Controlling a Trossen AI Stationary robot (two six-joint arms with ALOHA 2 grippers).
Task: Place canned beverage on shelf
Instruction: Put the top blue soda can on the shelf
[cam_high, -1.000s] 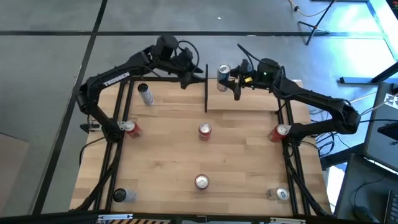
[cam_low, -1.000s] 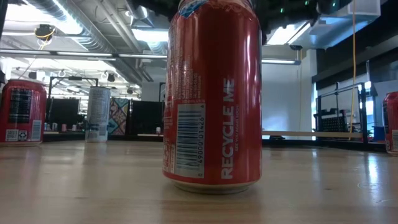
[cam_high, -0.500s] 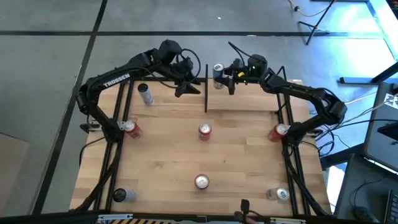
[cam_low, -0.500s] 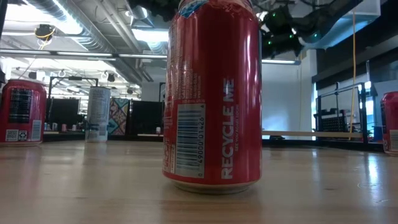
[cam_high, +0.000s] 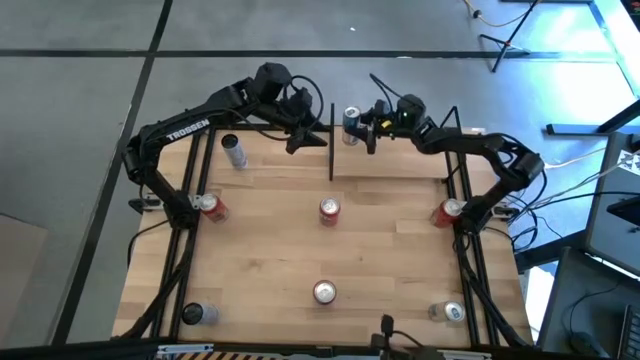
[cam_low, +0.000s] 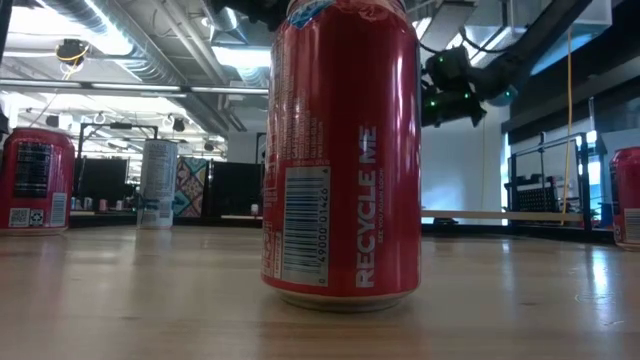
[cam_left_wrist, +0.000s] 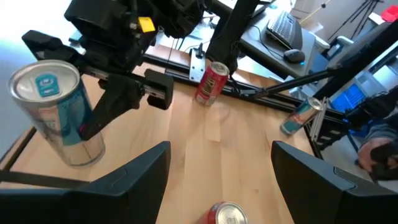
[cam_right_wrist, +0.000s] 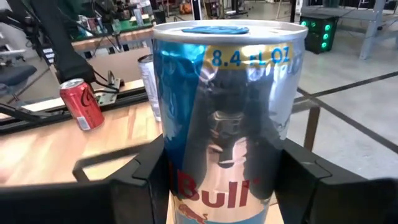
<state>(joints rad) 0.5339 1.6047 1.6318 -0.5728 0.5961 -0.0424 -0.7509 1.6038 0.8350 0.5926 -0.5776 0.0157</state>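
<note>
At the table's far edge, the right gripper (cam_high: 362, 128) pinches a blue-and-silver can (cam_high: 350, 121) beside the shelf (cam_high: 330, 150), the left gripper (cam_high: 300, 128) waits spread and empty, and the next move probably requires handing the can to the left gripper.

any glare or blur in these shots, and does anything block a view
High view: blue glare at the top right corner. Low view: a red can fills the centre, hiding the table behind it. Right wrist view: the blue-and-silver can looms large, its side reflecting the right gripper.
</note>
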